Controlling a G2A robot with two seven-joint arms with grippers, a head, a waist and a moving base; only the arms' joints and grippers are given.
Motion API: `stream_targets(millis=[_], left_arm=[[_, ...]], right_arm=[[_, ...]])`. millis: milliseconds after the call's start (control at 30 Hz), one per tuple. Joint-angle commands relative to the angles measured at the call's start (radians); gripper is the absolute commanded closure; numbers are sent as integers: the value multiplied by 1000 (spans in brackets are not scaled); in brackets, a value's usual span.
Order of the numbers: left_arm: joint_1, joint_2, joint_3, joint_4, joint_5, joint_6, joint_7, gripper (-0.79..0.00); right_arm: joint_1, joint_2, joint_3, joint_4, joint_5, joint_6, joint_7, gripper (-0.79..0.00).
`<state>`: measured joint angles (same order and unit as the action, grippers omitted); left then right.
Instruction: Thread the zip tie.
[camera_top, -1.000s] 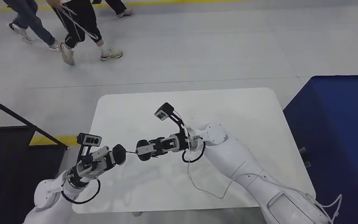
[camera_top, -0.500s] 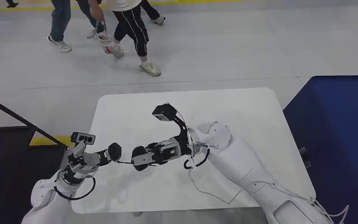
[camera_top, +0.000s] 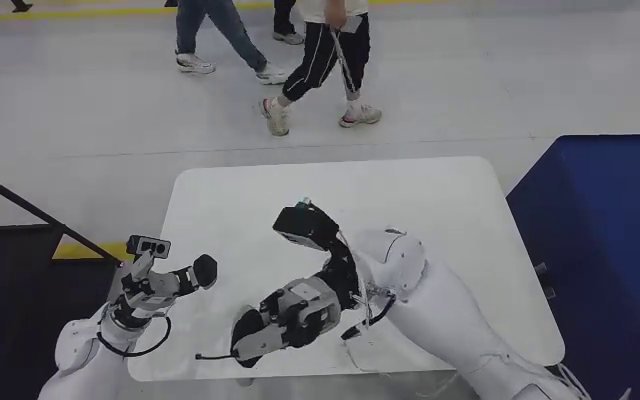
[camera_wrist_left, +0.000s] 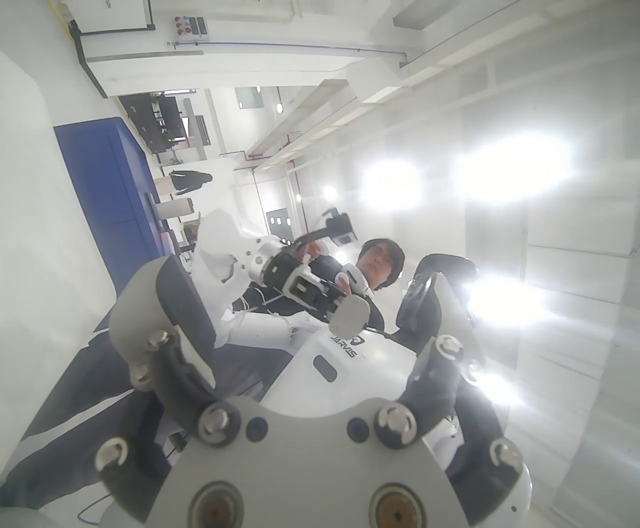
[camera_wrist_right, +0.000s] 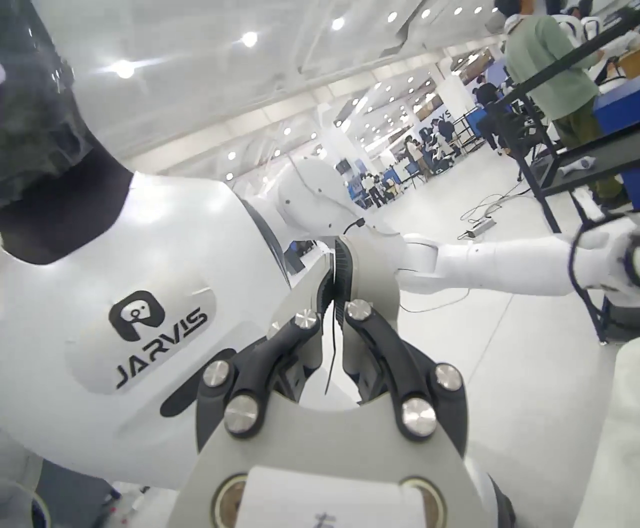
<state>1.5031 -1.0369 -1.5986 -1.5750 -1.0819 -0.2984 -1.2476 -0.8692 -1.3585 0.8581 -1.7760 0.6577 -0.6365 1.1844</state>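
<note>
Clenched on a thin, flexible black zip tie (camera_wrist_right: 331, 345): right end effector (camera_wrist_right: 336, 260), high over the near edge of the smooth white counter (camera_top: 430, 200) with rounded corners. Strap pinched between ribbed dark pads, one end poking out past the tips. Left end effector (camera_wrist_left: 300, 285) released, curved grey fingers spread wide, over the counter's left side, well apart from the tie.

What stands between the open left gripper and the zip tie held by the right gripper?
Nothing visible does: the gap between the left gripper and the zip tie pinched in the right gripper is unobstructed.
</note>
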Motion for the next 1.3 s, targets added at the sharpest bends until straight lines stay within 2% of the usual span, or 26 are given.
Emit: stream_targets(millis=[0, 100, 200, 600, 867, 933, 1033, 1067, 1267], left_arm=[[0, 0, 0, 0, 0, 0, 0, -785], [0, 0, 0, 0, 0, 0, 0, -785], [0, 0, 0, 0, 0, 0, 0, -785], [0, 0, 0, 0, 0, 0, 0, -785], [0, 0, 0, 0, 0, 0, 0, -785], [0, 0, 0, 0, 0, 0, 0, -785], [0, 0, 0, 0, 0, 0, 0, -785], [0, 0, 0, 0, 0, 0, 0, -785], [0, 0, 0, 0, 0, 0, 0, -785]], right_arm=[[6, 3, 31, -76, 18, -47, -47, 0], [12, 9, 78, -208, 52, -133, -134, 0], [11, 16, 91, -255, 83, -183, -184, 0], [-15, 62, 66, -185, 5, -324, -325, 0], [-9, 71, 64, -165, -22, -317, -322, 0], [-9, 72, 117, -184, -136, -333, -334, 0], [-14, 68, 262, -295, -476, -376, -423, 0], [-18, 63, 294, -323, -544, -376, -460, 0], [-64, 41, 381, -443, -979, -376, -630, 0]])
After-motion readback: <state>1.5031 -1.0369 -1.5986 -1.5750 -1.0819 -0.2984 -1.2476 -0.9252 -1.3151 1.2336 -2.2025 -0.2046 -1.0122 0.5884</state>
